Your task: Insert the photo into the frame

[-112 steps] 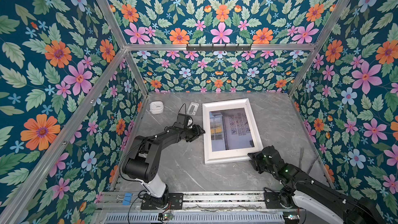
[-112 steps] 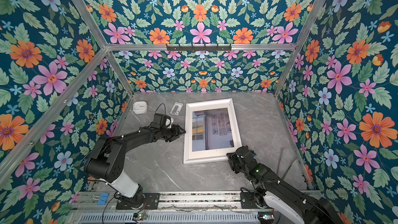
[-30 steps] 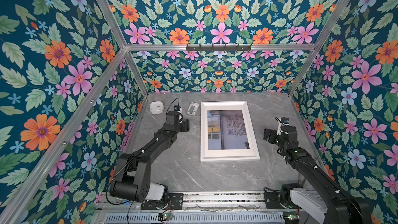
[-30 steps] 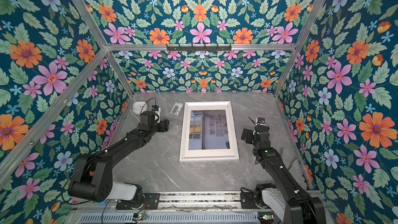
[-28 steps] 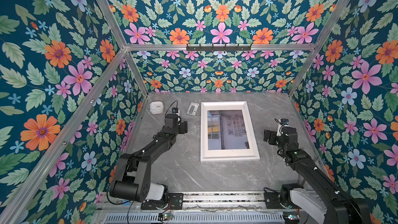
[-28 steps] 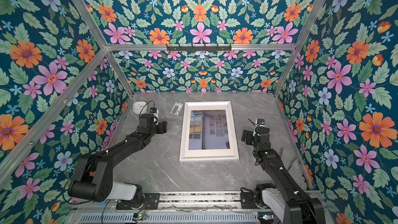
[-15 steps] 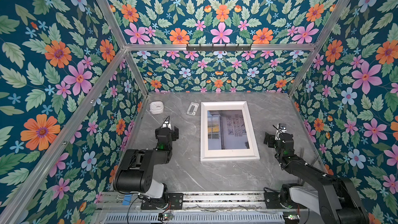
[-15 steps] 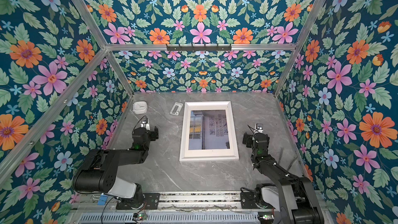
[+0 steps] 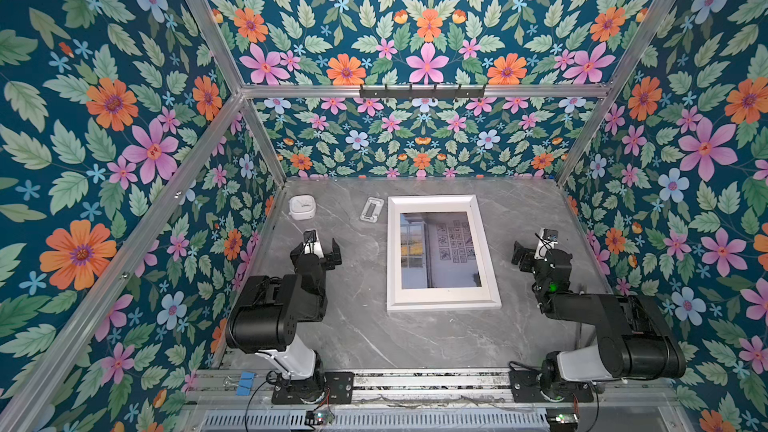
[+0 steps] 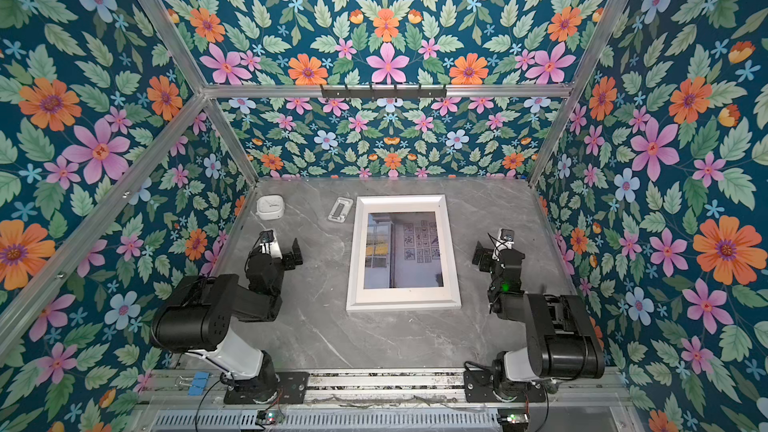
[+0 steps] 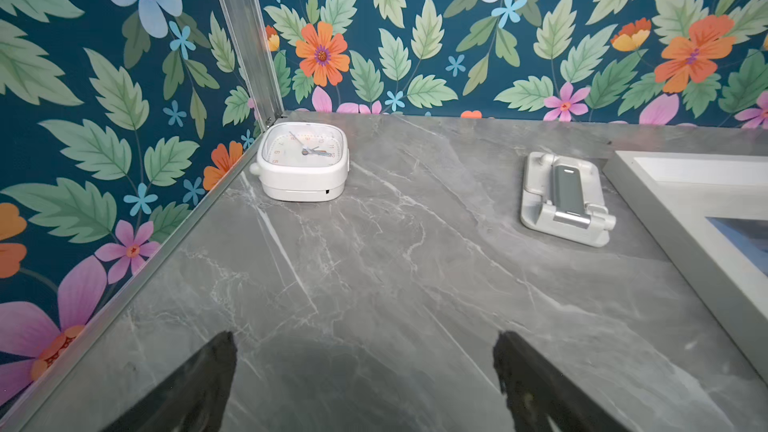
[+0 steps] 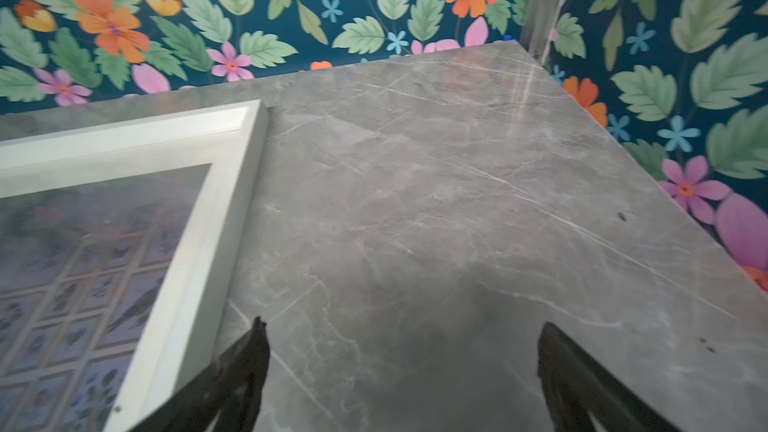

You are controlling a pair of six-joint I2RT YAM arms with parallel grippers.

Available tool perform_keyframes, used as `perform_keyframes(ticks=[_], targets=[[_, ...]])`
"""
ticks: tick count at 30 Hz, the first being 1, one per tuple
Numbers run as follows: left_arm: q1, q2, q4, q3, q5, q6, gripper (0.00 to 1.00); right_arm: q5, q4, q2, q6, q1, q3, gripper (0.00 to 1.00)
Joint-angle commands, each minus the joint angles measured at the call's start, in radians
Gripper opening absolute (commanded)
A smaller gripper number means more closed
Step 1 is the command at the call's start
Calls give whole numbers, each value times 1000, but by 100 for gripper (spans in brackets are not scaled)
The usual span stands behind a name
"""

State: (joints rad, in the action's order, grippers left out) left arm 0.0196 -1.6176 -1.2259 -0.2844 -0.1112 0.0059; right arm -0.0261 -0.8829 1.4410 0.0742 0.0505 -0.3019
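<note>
1. The photo (image 9: 440,249) lies inside the frame (image 9: 443,306), flat on the table (image 9: 365,326).
2. Left gripper (image 9: 318,248) and right gripper (image 12: 403,332) gape empty either side. The job looks done, with only parking left.

Frame (image 9: 443,202) flat on bench (image 9: 374,334), about mid-bench, long side running front to back. Photo (image 9: 440,251) lies inside frame, rim all round it. Stand (image 9: 371,209) just left of frame's far left corner, not touching. Clock (image 9: 302,206) further left, in bench's far left corner, near both walls. Left pincer (image 9: 318,248) left of frame, well apart, nearer front than clock and stand. Right pincer (image 9: 538,253) right of frame, apart, over bare bench. Arm bases at front edge, one each side.
</note>
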Motion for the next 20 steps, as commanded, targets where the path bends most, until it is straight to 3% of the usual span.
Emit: perform_keyframes(ticks=[1, 20], targets=[[-3, 0, -29, -1, 17, -14, 100, 27, 6, -8, 6, 3, -4, 99], [-2, 2, -33, 1, 14, -9, 100, 37, 14, -5, -5, 0, -13, 99]])
